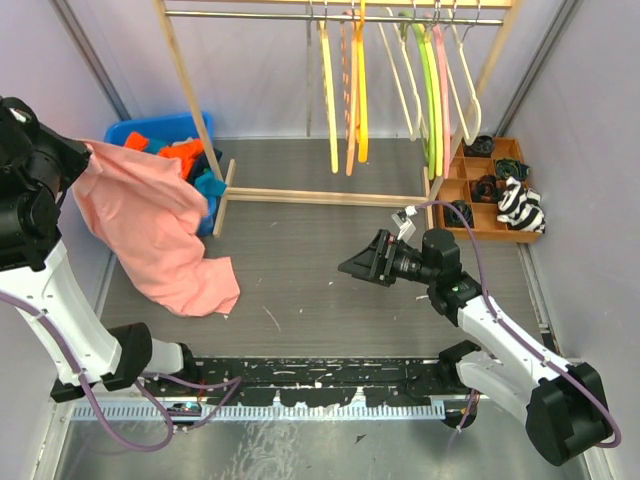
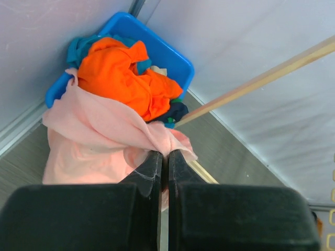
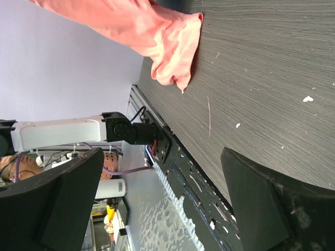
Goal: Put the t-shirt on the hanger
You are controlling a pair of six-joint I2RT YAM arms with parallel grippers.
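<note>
**Shirt's up off the table, hanger not touched yet**

Quick status from my end. Left gripper is pinched tight on a fold of the t-shirt, jaws pressed together with cloth bunched between them. In the top view the left gripper is up high at the far left, and the t-shirt hangs from it in a long drape. Its bottom end lies crumpled on the table, just beside the blue bin w/ the orange garment in it.

Right gripper is spread wide, nothing in it, hovering mid-table and aimed at the shirt. Its wrist cam shows the right gripper with the low corner of the shirt ahead, well apart.

The hanger is on the rail at the back, between the coloured ones.

So imo I'm in the pick-up/spread-out step, early days. Next I'd need the right side to grab a 2nd spot on the shirt, prob near the collar or hem, so the neck opens. Can't tell from here where the collar is, tbh.
</note>
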